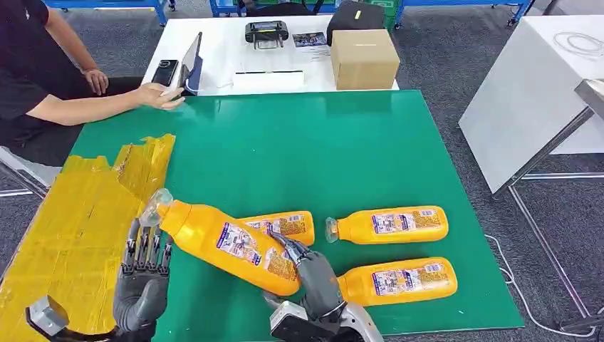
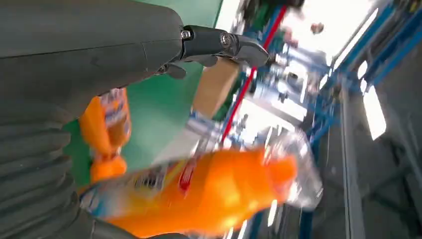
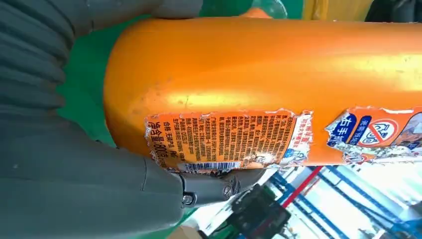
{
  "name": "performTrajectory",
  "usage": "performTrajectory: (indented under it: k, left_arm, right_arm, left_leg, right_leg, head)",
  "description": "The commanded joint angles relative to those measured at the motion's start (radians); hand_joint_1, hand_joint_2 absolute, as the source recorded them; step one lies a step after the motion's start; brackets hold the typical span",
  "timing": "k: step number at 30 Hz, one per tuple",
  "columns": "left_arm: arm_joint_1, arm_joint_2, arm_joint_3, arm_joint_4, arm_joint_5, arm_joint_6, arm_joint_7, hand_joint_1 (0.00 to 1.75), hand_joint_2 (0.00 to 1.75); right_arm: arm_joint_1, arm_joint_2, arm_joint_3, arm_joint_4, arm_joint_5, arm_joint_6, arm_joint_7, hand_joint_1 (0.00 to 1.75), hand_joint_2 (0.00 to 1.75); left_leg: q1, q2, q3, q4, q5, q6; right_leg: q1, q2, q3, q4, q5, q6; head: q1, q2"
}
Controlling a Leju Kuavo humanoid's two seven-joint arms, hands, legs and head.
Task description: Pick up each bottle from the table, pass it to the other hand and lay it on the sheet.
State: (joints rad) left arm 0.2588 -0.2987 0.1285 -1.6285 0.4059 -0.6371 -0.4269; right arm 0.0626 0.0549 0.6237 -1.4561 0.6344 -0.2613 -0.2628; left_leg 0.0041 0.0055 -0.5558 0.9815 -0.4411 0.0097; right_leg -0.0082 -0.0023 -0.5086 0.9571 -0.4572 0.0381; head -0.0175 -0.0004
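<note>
The green counter (image 1: 342, 149) spreads out ahead of both robot hands, and the crumpled yellow sheet (image 1: 78, 214) lies on its left part, under and beyond the left robot hand (image 1: 144, 274). That left robot hand is raised with its fingers apart and upright, holding nothing, just below the capped end of the lifted bottle.

The right robot hand (image 1: 313, 274) is clamped around the base end of the held bottle (image 1: 228, 246), an orange-yellow bottle with a clear cap, tilted so the cap points up and left toward the left robot hand. In the right wrist view its torn label carries small Chinese print, a barcode and "800"; the remaining print is too small to read. A second label patch shows a red prohibition sign.

Three more bottles lie on their sides on the counter: one (image 1: 285, 226) just behind the held bottle, one (image 1: 390, 224) ahead and right of the right robot hand, and one (image 1: 399, 279) just right of that hand. Their labels are blue, white and red, too small to read.

Far beyond both hands stands a cardboard box (image 1: 363, 58) on a white table (image 1: 221, 50). A person's hand (image 1: 158, 96) rests at the counter's far left corner.
</note>
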Motion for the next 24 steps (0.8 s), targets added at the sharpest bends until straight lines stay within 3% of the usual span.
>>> performTrajectory:
  k: [1, 14, 24]
  left_arm:
    - [0.007, 0.057, -0.067, 0.063, 0.006, -0.015, -0.003, 0.0, 1.75]
    - [0.016, 0.055, -0.07, 0.064, 0.011, -0.045, -0.004, 0.0, 1.75]
    - [0.013, 0.039, -0.072, 0.047, -0.07, 0.043, -0.025, 0.0, 1.75]
  right_arm:
    - [-0.033, 0.012, -0.02, 0.023, 0.002, 0.011, -0.005, 1.75, 1.75]
    - [-0.052, 0.029, -0.008, 0.054, 0.018, 0.049, -0.011, 1.75, 1.75]
    - [-0.108, 0.066, 0.199, 0.199, 0.114, 0.106, 0.016, 1.75, 1.75]
  left_leg:
    - [0.0, 0.0, 0.002, -0.001, 0.0, 0.0]
    - [0.0, 0.001, 0.001, -0.001, 0.0, 0.0]
    - [0.001, 0.002, 0.002, -0.001, -0.001, -0.001]
  right_leg:
    - [0.0, 0.001, 0.001, -0.001, 0.0, -0.001]
    - [0.0, 0.001, 0.001, -0.001, 0.0, -0.001]
    - [0.001, 0.002, 0.002, -0.001, 0.0, -0.001]
  head:
    - [0.0, 0.0]
    - [0.0, 0.0]
    - [0.0, 0.0]
